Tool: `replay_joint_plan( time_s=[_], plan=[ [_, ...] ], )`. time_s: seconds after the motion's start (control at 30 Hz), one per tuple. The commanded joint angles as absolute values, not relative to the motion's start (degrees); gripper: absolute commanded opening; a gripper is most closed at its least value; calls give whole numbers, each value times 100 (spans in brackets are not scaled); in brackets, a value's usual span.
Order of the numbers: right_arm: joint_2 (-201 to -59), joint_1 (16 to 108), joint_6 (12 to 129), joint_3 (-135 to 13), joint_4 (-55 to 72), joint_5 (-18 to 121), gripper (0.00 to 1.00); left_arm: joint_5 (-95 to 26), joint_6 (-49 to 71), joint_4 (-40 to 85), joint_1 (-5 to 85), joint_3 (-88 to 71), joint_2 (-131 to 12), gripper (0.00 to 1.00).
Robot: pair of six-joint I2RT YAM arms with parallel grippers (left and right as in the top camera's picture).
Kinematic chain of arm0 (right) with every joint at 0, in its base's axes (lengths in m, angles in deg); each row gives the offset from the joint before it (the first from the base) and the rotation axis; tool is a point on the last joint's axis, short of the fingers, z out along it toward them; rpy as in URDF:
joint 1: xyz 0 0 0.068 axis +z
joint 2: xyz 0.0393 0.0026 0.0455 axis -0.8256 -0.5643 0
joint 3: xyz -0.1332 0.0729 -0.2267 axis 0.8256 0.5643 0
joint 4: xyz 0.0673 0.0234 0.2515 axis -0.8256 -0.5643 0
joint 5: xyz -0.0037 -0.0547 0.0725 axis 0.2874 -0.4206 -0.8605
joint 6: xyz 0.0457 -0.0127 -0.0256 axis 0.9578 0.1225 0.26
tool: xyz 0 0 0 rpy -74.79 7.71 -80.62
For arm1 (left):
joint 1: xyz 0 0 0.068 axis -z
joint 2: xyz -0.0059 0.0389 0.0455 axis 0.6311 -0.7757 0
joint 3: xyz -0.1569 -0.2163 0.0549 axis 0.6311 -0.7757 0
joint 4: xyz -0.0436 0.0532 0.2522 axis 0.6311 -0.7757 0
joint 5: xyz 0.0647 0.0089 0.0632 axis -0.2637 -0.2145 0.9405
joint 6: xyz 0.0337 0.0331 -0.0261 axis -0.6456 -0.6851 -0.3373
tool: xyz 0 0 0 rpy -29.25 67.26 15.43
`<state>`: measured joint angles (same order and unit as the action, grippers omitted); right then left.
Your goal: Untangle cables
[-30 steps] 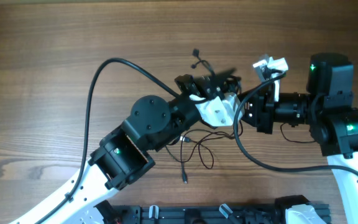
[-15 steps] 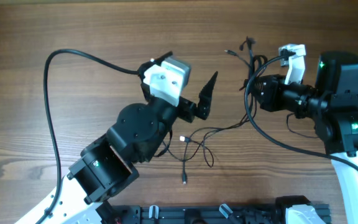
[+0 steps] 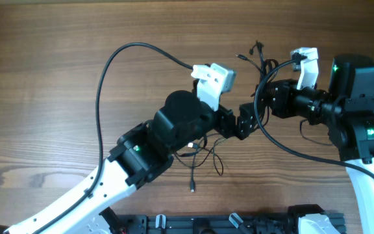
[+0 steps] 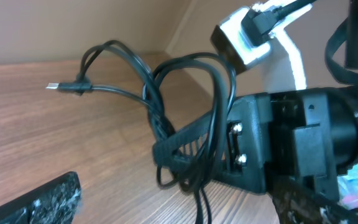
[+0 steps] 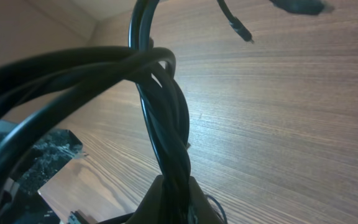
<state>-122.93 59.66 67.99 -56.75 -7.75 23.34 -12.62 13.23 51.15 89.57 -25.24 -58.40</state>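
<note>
**Desk:** What fills the wooden bench [image 3: 37, 84]?

**Photographer:** Two robot arms. The left arm [image 3: 141, 159] reaches in from the near edge and the right arm [image 3: 359, 123] from the right edge, heads close together.

**Desk:** And the grippers?

**Photographer:** The left gripper [image 3: 244, 121] stands released, holding nothing, just beside the right gripper [image 4: 173, 149], which is clenched on a twisted bunch of the cables [image 5: 169, 130].

**Desk:** Where do the cables run?

**Photographer:** Loops and ends spread toward the far edge. Loose strands trail to a plug [image 3: 192, 188] by the near edge.
</note>
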Motion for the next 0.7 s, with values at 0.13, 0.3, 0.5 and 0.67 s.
replay_joint_plan(
  time_s=[0.13, 0.3, 0.5, 0.67],
  plan=[
    [-12302, 5955, 6560, -5697, -998, 2192, 4, -1411, 1376, 5673, 8948, -2469, -6306, 80],
    [-12291, 5955, 6552, -5697, -1014, 2174, 4, -1004, 1373, 5670, 8948, -2469, -6369, 73],
    [-12173, 5955, 6519, -5697, -1035, 2174, 4, -80, 1376, 5670, 8948, -2469, -6369, 36],
    [-12103, 5955, 6399, -5697, -1095, 2174, 4, -45, 1378, 5664, 8948, -2469, -6369, 9]
  ],
)
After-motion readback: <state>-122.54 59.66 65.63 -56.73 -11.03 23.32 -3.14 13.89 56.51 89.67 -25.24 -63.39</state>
